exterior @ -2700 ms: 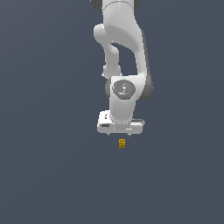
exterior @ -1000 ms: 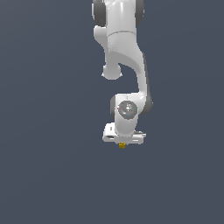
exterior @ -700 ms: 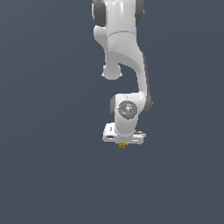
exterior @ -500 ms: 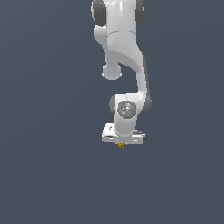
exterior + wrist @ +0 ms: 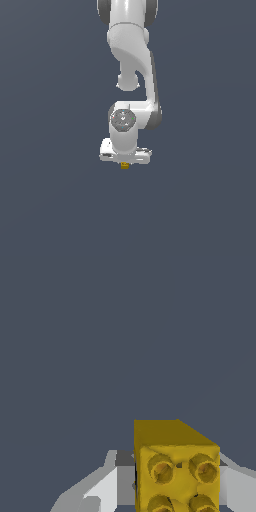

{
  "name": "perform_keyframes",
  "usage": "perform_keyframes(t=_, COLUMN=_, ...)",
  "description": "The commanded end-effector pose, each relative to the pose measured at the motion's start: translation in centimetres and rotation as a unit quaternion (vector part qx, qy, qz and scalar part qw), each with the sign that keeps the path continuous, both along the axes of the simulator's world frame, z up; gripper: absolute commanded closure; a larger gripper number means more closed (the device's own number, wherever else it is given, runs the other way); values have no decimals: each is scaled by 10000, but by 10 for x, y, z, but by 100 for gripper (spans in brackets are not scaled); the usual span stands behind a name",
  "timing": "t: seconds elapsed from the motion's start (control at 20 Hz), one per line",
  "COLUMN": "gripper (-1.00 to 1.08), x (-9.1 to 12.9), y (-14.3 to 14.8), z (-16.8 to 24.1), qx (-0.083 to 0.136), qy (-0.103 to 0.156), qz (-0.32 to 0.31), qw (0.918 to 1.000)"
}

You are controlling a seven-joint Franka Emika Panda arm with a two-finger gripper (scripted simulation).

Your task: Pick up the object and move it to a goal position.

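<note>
The object, a tiny yellow-gold block (image 5: 124, 166), pokes out just below my white gripper (image 5: 124, 163) in the exterior view. The gripper points straight down and is shut on the block. In the wrist view the block (image 5: 175, 466) fills the space between the two pale fingers (image 5: 107, 488) and shows round studs on its face. The fingers sit tight against its two sides. No goal marker shows in either view.
The white arm (image 5: 132, 60) comes down from the top of the exterior view. A plain dark grey-blue surface (image 5: 55, 200) surrounds it in both views.
The gripper came down over the block and closed on it. In the last half second the hand has shifted toward the exterior view's left, with the block moving along in it.
</note>
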State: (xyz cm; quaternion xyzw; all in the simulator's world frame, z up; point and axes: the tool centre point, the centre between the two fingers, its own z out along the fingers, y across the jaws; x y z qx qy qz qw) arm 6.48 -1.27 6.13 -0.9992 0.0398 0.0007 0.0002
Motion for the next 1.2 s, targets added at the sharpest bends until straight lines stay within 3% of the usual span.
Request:
perform_keyframes(t=0.0, gripper=108, x=5, y=-25, z=15, qx=-1, qy=-5, qz=-4, qw=10000)
perform_keyframes(t=0.55, gripper=108, x=29, y=-125, z=74, qx=-1, qy=-5, qz=-4, qw=10000)
perform_keyframes(t=1.15, gripper=108, x=38, y=-154, z=92, qx=-3, qy=-7, qz=-4, qw=10000)
